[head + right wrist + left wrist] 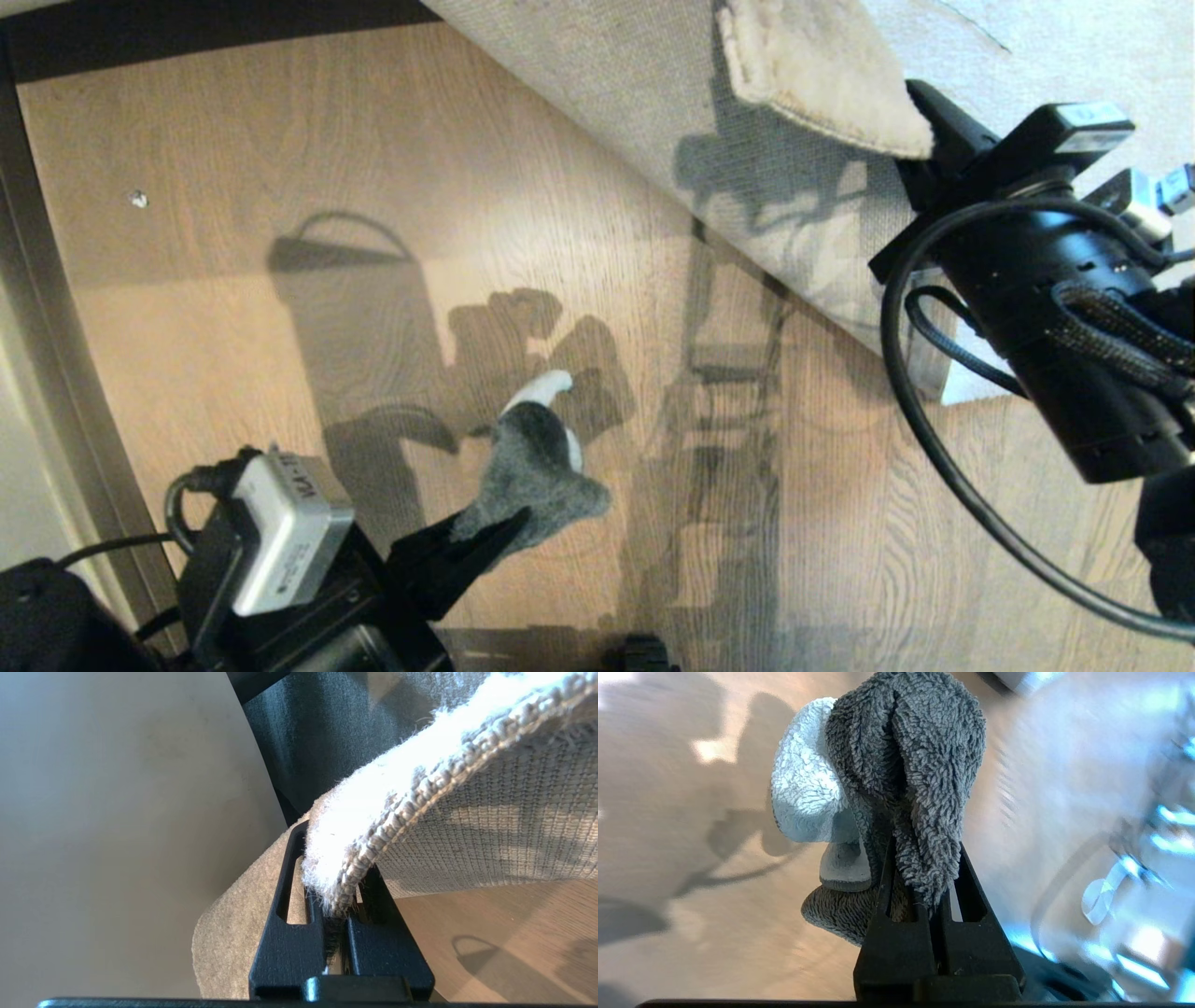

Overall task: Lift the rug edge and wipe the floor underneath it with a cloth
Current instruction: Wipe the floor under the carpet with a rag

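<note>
My right gripper (920, 131) (336, 872) is shut on the rug's edge (411, 812) and holds it up off the floor. The rug's beige woven backing (607, 93) faces me and its pale pile (822, 65) folds over at the top. The brown wood-grain floor (280, 140) (490, 933) lies bare below the raised edge. My left gripper (495, 537) (924, 858) is shut on the dark grey fuzzy cloth (537, 467) (915, 765), whose white part (808, 784) sticks out to one side. The cloth hangs above the floor at lower centre, apart from the rug.
A dark strip (187, 28) runs along the far edge of the floor, and a pale skirting (37, 373) borders its left side. A small white speck (138, 198) lies on the planks. My right arm's black cable (934, 448) loops over the floor.
</note>
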Robot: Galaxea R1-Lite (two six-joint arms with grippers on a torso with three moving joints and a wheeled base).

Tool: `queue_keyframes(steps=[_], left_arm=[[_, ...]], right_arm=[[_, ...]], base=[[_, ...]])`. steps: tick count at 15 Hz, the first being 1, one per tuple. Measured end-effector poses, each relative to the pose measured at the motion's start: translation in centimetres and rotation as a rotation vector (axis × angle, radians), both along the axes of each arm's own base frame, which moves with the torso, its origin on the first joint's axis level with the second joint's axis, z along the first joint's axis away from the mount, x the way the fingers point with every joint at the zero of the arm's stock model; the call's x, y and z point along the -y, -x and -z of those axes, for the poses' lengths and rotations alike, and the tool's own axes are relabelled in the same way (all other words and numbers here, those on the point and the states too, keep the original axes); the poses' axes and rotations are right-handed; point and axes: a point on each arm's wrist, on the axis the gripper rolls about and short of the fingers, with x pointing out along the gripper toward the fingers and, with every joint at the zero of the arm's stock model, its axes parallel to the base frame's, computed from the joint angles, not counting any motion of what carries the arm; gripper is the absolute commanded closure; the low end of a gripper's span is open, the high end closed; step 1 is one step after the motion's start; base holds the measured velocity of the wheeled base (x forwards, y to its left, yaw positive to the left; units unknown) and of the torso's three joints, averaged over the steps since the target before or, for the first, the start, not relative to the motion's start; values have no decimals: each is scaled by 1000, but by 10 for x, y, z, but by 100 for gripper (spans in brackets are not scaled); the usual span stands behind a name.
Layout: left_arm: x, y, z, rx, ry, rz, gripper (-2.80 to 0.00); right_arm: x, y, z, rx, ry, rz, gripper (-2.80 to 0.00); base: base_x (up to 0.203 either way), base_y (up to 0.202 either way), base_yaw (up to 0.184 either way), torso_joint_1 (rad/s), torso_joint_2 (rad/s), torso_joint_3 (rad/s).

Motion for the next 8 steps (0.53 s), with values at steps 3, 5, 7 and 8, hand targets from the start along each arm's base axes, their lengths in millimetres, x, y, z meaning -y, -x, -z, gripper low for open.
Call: queue_keyframes(steps=[3,5,7,8], left_arm=[[28,0,5,-23,-33,80,0],[59,-9,6,-23,-32,118,0],[94,-19,6,-11,-13,144,0],[111,-25,8,-10,-6,152,0]], right_arm=[[0,0,0,-1,-1,3,0],[0,0,0,0,-1,3,0],[0,0,-1,1,-3,4,0],[0,0,-1,1,-3,4,0]], base=[[0,0,0,0,0,0],[0,0,0,0,0,0],[0,0,0,0,0,0],[0,0,0,0,0,0]])
